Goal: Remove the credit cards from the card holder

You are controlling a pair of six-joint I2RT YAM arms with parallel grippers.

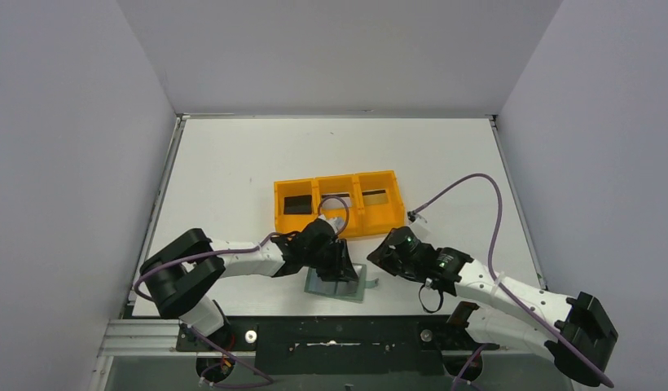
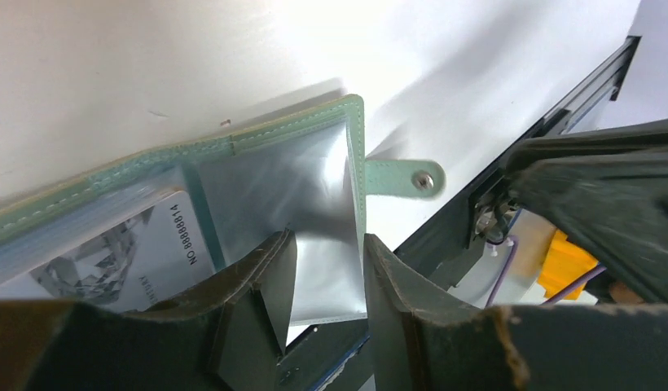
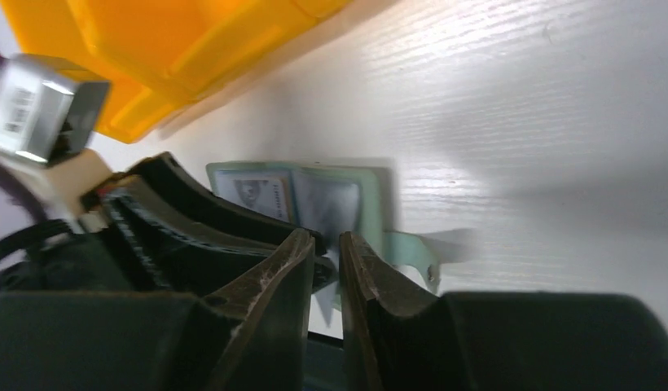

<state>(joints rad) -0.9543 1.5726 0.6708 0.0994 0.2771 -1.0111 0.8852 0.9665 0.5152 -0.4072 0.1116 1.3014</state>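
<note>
The left gripper (image 2: 328, 241), jaws part open and holding nothing visible, straddles an empty clear pocket of the holder (image 2: 274, 140), which lies open at bottom centre of the top view. The right gripper (image 3: 327, 238) is beside it, narrowly parted and empty. A black card (image 1: 296, 204) and a tan card (image 1: 375, 197) lie in the tray (image 1: 337, 181), so seemingly only the silver card (image 2: 127, 252), pocketed at lower left, is left to pull.

Card number: "NO 88888814", printed sideways along one edge of the silvery grey card (image 2: 111, 257) tucked in a clear pocket of the card holder (image 2: 257, 134).
Small print beside the number: one short line, too blurred to read.
Sticker (image 3: 19, 106) on the small grey block (image 3: 74, 114): dark marks, not legible.
Top view: nothing readable from up there.
</note>
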